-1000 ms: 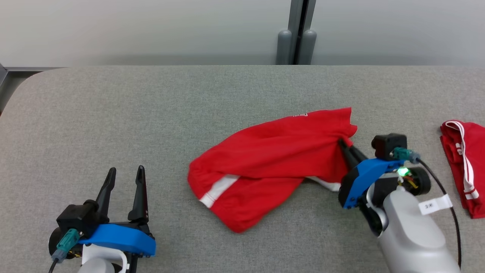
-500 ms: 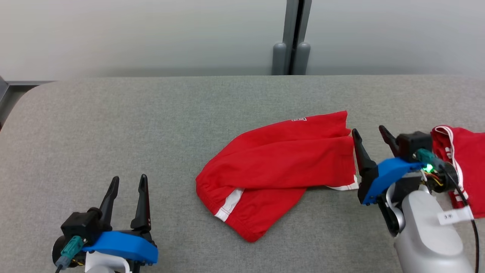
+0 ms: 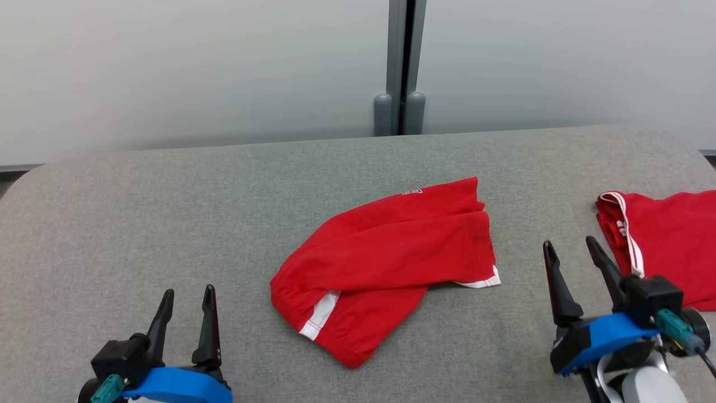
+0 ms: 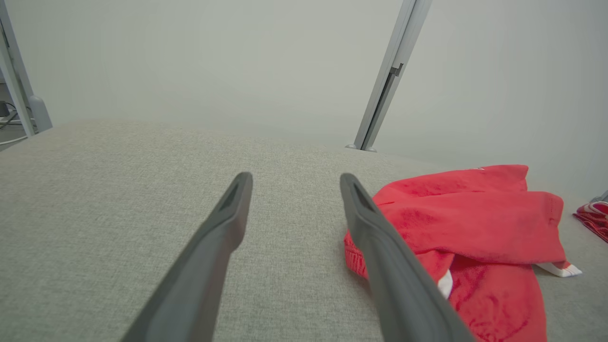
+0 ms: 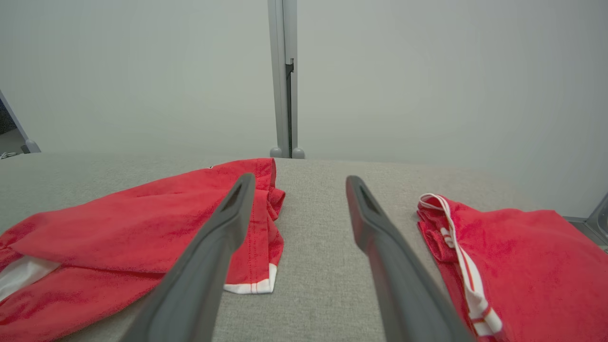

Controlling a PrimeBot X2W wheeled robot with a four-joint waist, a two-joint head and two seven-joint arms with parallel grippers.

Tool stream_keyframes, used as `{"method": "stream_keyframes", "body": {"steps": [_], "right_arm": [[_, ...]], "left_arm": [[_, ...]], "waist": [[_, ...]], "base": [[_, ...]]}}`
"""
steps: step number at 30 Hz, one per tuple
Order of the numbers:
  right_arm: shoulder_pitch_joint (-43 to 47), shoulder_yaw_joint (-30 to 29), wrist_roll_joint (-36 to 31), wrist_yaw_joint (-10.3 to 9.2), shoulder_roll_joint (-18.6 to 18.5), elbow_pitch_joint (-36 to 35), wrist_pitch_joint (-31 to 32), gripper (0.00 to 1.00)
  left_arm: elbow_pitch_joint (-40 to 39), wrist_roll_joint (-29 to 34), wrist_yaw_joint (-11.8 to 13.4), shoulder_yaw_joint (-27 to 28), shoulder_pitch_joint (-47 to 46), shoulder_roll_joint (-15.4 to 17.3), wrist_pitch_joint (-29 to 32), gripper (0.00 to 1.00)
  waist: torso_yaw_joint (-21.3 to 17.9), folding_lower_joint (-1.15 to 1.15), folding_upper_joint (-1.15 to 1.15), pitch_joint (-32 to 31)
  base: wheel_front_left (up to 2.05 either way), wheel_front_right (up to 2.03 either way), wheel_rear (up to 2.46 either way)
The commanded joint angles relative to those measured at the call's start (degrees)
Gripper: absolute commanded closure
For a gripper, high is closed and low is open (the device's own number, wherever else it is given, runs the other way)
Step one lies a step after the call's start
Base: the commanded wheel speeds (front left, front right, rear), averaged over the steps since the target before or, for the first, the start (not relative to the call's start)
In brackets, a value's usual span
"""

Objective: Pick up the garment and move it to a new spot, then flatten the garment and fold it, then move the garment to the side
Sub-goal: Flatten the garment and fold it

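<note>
The garment (image 3: 386, 263), red shorts with white trim, lies loosely folded on the middle of the grey table (image 3: 168, 212); it also shows in the left wrist view (image 4: 475, 228) and right wrist view (image 5: 142, 228). My right gripper (image 3: 570, 246) hangs open and empty at the lower right, between the garment and a second red piece, touching neither. In its own view the right gripper (image 5: 297, 183) points over bare table. My left gripper (image 3: 187, 294) rests open and empty at the lower left, well clear of the garment; its own view has the left gripper (image 4: 294, 178) over bare table.
A second red garment with white stripes (image 3: 665, 246) lies at the table's right side, also in the right wrist view (image 5: 503, 247). A pale wall with a grey vertical post (image 3: 400, 67) stands behind the table. The table's left half is bare.
My right gripper let go of the garment's right end, opened and drew back toward me. The garment stayed loosely folded on the table. The head camera shifted, so the whole picture moved.
</note>
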Motion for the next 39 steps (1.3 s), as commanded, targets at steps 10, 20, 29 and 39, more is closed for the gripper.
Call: {"method": "stream_keyframes", "body": {"steps": [10, 20, 29, 39], "right_arm": [[7.96, -0.52, 1.10, 0.04, 0.82, -9.99, 4.65, 0.00], [8.08, -0.25, 2.43, 0.04, 0.88, -11.59, 5.72, 0.00], [7.33, 0.29, 3.11, 0.04, 0.87, -11.04, 5.64, 0.00], [6.55, 1.47, 4.95, 0.04, 0.85, -9.23, 5.39, 0.00]], "left_arm": [[-0.59, 1.02, -0.28, 1.52, 2.25, -0.51, -0.24, 0.00], [-0.55, 1.86, -0.53, 0.99, 1.94, -0.79, -0.24, 0.00], [0.00, 3.07, -2.48, -5.68, 3.20, -2.38, 4.49, 0.00], [6.04, -2.39, -4.83, -10.91, 0.04, -5.85, 7.54, 0.00]], "waist": [[-1.00, 0.01, 0.00, -0.56], [-0.72, 0.01, 0.00, 0.01], [-0.95, 0.01, 0.00, 0.95], [-1.07, 0.01, 0.00, 2.61]], "base": [[0.00, 0.00, 0.00], [0.00, 0.00, 0.00], [0.00, 0.00, 0.00], [0.00, 0.00, 0.00]]}}
